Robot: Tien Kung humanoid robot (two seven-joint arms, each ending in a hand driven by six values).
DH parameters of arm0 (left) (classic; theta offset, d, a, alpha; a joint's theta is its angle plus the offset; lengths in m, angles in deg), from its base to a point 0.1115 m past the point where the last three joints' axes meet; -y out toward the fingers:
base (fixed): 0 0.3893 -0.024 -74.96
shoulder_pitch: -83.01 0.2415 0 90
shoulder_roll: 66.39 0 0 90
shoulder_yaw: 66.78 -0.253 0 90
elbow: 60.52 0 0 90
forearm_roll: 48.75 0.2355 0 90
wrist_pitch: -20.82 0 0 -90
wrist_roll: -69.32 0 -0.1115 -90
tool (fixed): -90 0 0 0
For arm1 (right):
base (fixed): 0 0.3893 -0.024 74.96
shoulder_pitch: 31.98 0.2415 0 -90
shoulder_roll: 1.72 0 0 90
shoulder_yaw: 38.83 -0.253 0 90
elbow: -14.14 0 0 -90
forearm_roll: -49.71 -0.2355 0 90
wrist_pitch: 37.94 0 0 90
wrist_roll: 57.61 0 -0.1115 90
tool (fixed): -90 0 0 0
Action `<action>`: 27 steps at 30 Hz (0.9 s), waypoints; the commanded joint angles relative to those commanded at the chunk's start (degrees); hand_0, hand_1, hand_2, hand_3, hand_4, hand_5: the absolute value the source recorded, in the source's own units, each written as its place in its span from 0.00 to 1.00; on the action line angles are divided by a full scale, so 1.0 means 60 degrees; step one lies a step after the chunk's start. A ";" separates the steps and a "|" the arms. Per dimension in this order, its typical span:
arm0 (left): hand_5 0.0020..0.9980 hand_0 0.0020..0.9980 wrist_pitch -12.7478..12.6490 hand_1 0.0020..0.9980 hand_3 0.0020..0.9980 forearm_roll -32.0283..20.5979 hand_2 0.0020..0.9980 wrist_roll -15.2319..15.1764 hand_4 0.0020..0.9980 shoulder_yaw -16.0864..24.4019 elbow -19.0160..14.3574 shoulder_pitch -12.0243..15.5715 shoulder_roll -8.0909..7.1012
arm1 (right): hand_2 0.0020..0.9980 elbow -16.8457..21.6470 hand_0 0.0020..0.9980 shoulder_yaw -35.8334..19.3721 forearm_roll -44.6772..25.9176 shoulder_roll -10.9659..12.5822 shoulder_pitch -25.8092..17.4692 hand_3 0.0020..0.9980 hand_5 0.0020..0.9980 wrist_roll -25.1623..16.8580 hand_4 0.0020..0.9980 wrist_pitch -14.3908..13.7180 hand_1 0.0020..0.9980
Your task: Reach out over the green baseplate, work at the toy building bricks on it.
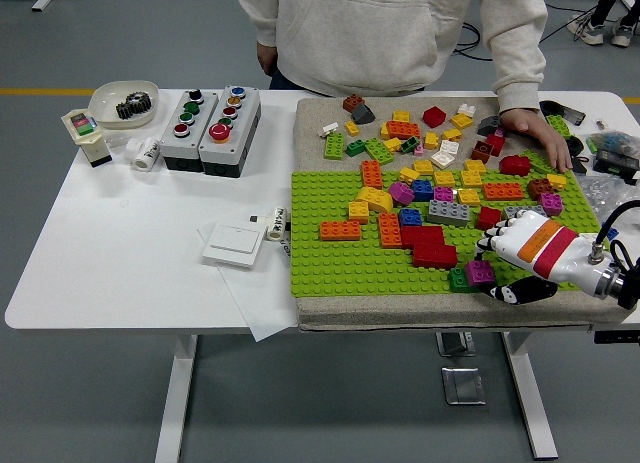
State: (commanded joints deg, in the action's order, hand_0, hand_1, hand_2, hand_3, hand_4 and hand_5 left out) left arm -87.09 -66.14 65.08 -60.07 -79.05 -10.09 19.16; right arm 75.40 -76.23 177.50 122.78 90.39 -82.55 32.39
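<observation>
The robot's right hand (520, 248) reaches over the green baseplate (330, 258) at the bench's near right corner, fingers (487, 245) curled onto a purple brick (480, 271), apparently to pull it free.

We could not tell whether the right hand (520, 251) actually gripped the purple brick (480, 272), since its fingertips were hidden behind it. The right arm was cut off at the picture's edge. The person (390, 33) was cropped at the top (shoulders upward), and print on the small roll (275, 223) was too small to read.
</observation>
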 joint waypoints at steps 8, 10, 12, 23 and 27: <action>0.60 0.66 0.0008 0.75 0.58 -0.0047 0.77 -0.0020 0.66 -0.0034 0.0002 -0.0012 -0.0007 | 0.66 -0.0005 0.39 -0.0036 -0.0023 0.0006 -0.0013 0.57 0.42 -0.0046 0.73 -0.0082 0.54; 0.60 0.66 0.0009 0.75 0.58 -0.0052 0.77 -0.0023 0.66 -0.0039 0.0001 -0.0013 -0.0010 | 0.66 -0.0008 0.39 -0.0044 -0.0024 0.0004 -0.0014 0.58 0.42 -0.0050 0.74 -0.0091 0.54; 0.60 0.66 0.0009 0.75 0.58 -0.0046 0.77 -0.0022 0.66 -0.0038 0.0001 -0.0015 -0.0012 | 0.66 -0.0013 0.39 -0.0048 -0.0032 0.0000 -0.0014 0.58 0.42 -0.0058 0.74 -0.0088 0.54; 0.60 0.66 0.0009 0.75 0.58 -0.0042 0.77 -0.0028 0.66 -0.0031 0.0005 -0.0023 -0.0013 | 0.69 -0.0023 0.40 -0.0052 -0.0070 -0.0013 -0.0004 0.61 0.42 -0.0097 0.76 -0.0086 0.56; 0.60 0.66 0.0010 0.75 0.58 -0.0048 0.77 -0.0031 0.66 -0.0039 0.0002 -0.0029 -0.0017 | 0.69 -0.0067 0.40 -0.0042 -0.0087 -0.0039 0.0000 0.61 0.42 -0.0102 0.76 -0.0094 0.56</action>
State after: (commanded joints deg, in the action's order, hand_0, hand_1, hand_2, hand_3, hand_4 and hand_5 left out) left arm -87.03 -66.43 64.89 -60.31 -79.03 -10.27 19.05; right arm 75.00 -76.48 176.97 122.54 90.39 -83.16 31.82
